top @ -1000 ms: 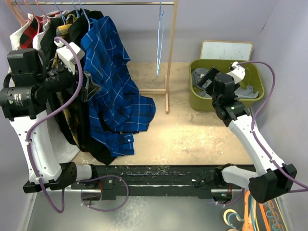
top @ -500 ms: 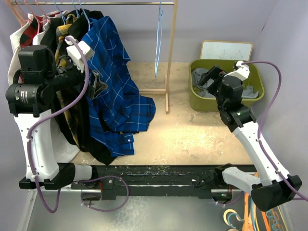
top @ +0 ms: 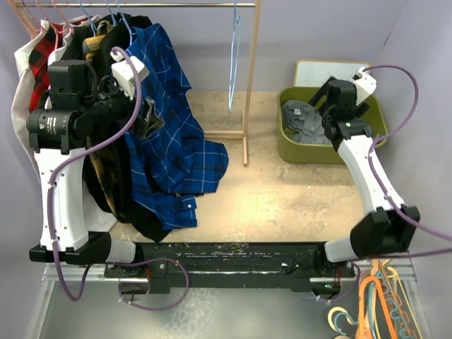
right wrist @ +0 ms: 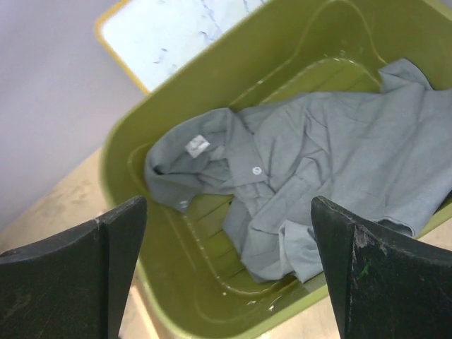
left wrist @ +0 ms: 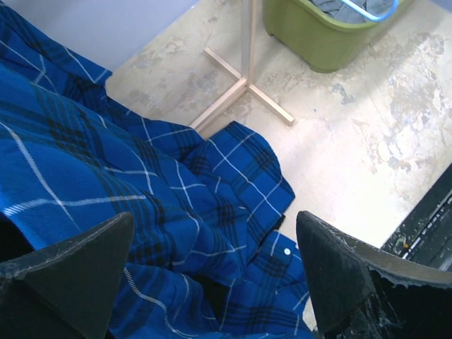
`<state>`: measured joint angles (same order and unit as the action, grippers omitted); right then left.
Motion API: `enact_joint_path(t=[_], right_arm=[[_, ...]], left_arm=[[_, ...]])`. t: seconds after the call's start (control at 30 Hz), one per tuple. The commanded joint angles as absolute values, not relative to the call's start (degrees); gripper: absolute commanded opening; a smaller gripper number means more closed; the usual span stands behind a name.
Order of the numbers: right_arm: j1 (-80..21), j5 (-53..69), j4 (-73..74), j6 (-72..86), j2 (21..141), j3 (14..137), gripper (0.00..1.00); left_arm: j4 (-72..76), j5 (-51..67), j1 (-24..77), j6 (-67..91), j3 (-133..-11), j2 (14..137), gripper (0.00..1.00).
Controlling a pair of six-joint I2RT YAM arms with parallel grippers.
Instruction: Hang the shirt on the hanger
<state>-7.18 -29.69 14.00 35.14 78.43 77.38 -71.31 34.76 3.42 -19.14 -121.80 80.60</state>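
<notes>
Robot lab: purple-walled booth point(top: 318, 28), garment rack point(top: 253, 70)

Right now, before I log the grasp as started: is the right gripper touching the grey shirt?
Apart. The right wrist view shows the open fingers held high above the shirt, which lies loose in the green bin.

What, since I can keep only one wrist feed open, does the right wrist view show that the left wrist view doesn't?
Only right wrist: the crumpled light-grey button-up shirt, collar and buttons visible, the open right gripper, a yellow-rimmed white board. Only left wrist: the blue checked shirt, the wooden rack foot, the open left gripper. Both: the olive-green plastic bin and beige tabletop; the left view catches just a grey sliver inside the bin.
</notes>
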Motion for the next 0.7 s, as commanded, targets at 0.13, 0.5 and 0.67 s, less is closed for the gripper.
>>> enact_joint_path(t=[0.13,0.5,0.67], right_arm=[[-6.06,-46.44,39.29,48.06,90.67,94.14,1.0],[-5.98,-53.85,55.44,62.29,89.45,92.11,1.0],[-5.98,-54.46,58.39,62.68,89.4,89.46,0.99]], left_arm=[[-67.99,38.85,3.69,-19.93,-110.91,73.22,0.99],[-69.28,41.32,3.69,-21.83,-104.16,70.68,0.99],[-68.85,39.7,3.69,-21.93,-100.9,69.38,0.99]])
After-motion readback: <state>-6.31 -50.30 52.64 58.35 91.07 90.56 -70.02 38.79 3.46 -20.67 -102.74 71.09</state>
